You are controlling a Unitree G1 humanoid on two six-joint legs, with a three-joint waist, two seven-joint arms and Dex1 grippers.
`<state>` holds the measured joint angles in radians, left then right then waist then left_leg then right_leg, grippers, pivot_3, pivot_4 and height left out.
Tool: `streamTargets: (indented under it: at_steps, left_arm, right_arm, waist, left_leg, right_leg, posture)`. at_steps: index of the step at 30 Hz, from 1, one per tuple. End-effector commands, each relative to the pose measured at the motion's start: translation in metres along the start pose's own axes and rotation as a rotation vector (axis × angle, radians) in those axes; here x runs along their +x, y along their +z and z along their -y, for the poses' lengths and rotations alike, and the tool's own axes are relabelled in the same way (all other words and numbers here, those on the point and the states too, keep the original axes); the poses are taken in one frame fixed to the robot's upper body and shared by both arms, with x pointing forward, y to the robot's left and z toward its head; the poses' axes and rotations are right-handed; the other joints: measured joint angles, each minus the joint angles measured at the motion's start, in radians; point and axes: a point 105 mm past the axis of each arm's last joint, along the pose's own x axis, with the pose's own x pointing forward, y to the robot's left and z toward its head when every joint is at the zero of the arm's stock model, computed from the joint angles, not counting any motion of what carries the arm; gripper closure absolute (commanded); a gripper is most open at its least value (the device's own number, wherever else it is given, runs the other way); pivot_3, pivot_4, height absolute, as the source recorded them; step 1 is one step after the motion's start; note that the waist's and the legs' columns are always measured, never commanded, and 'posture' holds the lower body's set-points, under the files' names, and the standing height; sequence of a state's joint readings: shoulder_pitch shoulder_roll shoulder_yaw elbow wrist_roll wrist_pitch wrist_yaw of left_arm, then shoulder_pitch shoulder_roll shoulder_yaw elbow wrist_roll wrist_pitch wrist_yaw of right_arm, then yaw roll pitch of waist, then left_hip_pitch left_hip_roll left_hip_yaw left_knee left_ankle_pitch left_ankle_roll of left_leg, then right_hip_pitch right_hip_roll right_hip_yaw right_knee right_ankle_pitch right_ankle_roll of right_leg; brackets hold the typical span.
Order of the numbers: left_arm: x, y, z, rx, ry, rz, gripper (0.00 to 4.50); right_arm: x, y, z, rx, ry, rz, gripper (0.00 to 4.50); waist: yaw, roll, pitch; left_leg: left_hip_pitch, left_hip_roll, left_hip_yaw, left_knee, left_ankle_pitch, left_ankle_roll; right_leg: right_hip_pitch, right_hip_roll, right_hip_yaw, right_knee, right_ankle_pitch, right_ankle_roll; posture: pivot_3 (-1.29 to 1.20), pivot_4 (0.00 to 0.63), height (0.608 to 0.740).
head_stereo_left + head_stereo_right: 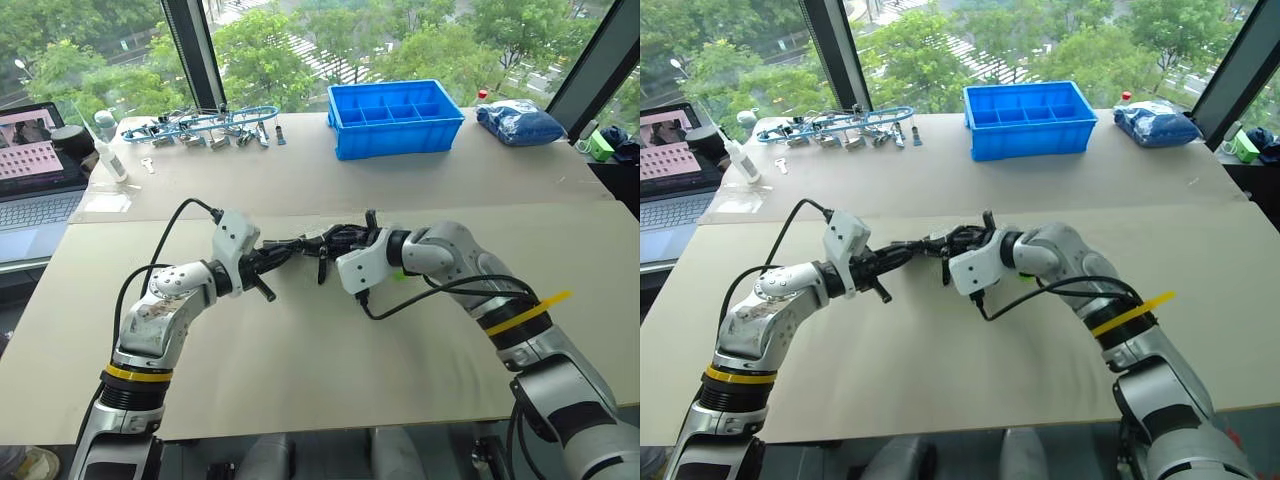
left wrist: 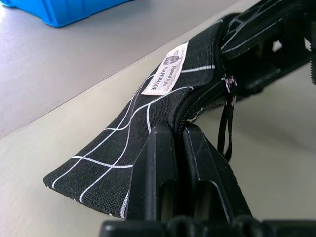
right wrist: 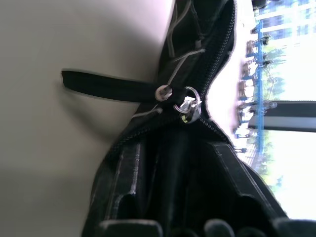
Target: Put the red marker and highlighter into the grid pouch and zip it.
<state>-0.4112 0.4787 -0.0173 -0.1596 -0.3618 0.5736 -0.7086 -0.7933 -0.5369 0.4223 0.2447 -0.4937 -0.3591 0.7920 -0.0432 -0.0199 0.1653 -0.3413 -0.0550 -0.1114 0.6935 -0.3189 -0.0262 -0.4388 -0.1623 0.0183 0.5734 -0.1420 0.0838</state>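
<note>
The grid pouch (image 1: 300, 243), black with white lines and a small white label (image 2: 168, 69), hangs stretched between my two grippers above the table. My left gripper (image 2: 178, 129) is shut on the pouch's near end at the zipper seam. At the other end, my right gripper (image 1: 346, 244) is open, both fingers inside the pouch's open mouth. The zip slider (image 3: 187, 106) sits just past the right fingers, and its long black pull strap (image 3: 108, 86) hangs free. From the left gripper up to the slider the zipper is closed. The red marker is out of view; the green highlighter lies on the table under my right arm.
A blue compartment bin (image 1: 395, 118) stands at the back of the table, with a blue bag (image 1: 518, 122) to its right. Metal tools and a blue cable (image 1: 205, 128) lie at the back left beside a bottle (image 1: 108, 150). A laptop (image 1: 35, 165) is at the far left.
</note>
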Motion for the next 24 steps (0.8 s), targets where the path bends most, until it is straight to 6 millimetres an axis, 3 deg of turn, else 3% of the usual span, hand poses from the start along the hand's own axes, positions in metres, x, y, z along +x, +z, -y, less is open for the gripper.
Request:
streamTargets:
  at_steps: [1, 5, 8, 10, 14, 17, 21, 24]
  left_arm:
    - [-0.004, 0.017, 0.001, 0.034, 0.004, 0.059, 4.5]
    - [-0.005, 0.016, 0.001, 0.031, 0.01, 0.059, 4.5]
    - [-0.006, 0.015, -0.001, 0.025, 0.022, 0.058, 4.5]
    - [-0.006, 0.015, -0.003, 0.02, 0.033, 0.059, 4.5]
    - [-0.008, 0.016, -0.01, 0.006, 0.079, 0.067, 4.5]
    - [-0.009, 0.015, -0.013, 0.011, 0.101, 0.06, 4.5]
    - [-0.008, 0.013, -0.015, 0.014, 0.109, 0.053, 4.5]
    - [-0.005, 0.013, -0.015, 0.016, 0.11, 0.052, 4.5]
  right_arm:
    - [-0.034, -0.029, 0.044, 0.12, -0.132, -0.076, 1.45]
    - [-0.074, -0.045, 0.08, 0.212, -0.259, -0.083, 1.45]
    - [-0.11, -0.059, 0.09, 0.372, -0.327, -0.086, 1.45]
    - [-0.122, -0.066, 0.091, 0.477, -0.364, -0.09, 1.45]
    - [-0.135, -0.091, 0.052, 0.796, -0.38, -0.212, 1.45]
    - [-0.129, -0.099, 0.012, 1.106, -0.399, -0.346, 1.45]
    - [-0.109, -0.08, -0.021, 1.366, -0.388, -0.398, 1.45]
    - [-0.096, -0.075, -0.028, 1.517, -0.472, -0.432, 1.45]
  waist:
    - [0.0, 0.0, 0.0]
    - [0.001, 0.0, 0.0]
    - [0.005, 0.0, 0.0]
    - [0.004, 0.0, 0.0]
    - [0.006, 0.0, 0.0]
    - [0.006, 0.0, 0.0]
    - [0.004, 0.0, 0.0]
    - [0.006, 0.001, 0.0]
  left_leg:
    - [0.0, 0.0, 0.0, 0.0, 0.0, 0.0]
    - [0.0, 0.0, 0.0, 0.0, 0.0, 0.0]
    - [-0.001, 0.0, 0.0, 0.0, 0.0, 0.0]
    - [-0.002, 0.0, 0.0, 0.0, 0.0, 0.001]
    - [-0.002, 0.0, 0.0, 0.0, -0.001, 0.001]
    - [-0.002, 0.0, 0.0, 0.0, -0.001, 0.002]
    - [-0.003, 0.0, 0.0, 0.001, -0.001, 0.002]
    - [-0.003, 0.0, 0.0, 0.002, -0.001, 0.002]
  right_leg:
    - [0.0, 0.0, 0.0, 0.0, 0.0, 0.0]
    - [0.0, 0.0, 0.0, 0.0, 0.0, 0.0]
    - [0.0, 0.0, 0.0, -0.001, 0.0, 0.0]
    - [0.0, 0.0, 0.0, -0.002, 0.0, 0.0]
    - [0.0, 0.0, 0.0, -0.002, 0.0, 0.0]
    - [0.0, 0.0, 0.0, -0.001, 0.0, 0.0]
    - [-0.003, 0.0, 0.001, 0.002, 0.0, 0.0]
    - [-0.003, 0.0, 0.001, 0.003, 0.0, 0.0]
  posture:
    - [0.0, 0.15, 0.74]
    - [0.0, 0.15, 0.74]
    - [0.0, 0.15, 0.74]
    - [0.0, 0.15, 0.74]
    - [0.0, 0.15, 0.74]
    - [0.0, 0.15, 0.74]
    - [0.0, 0.15, 0.74]
    - [0.0, 0.15, 0.74]
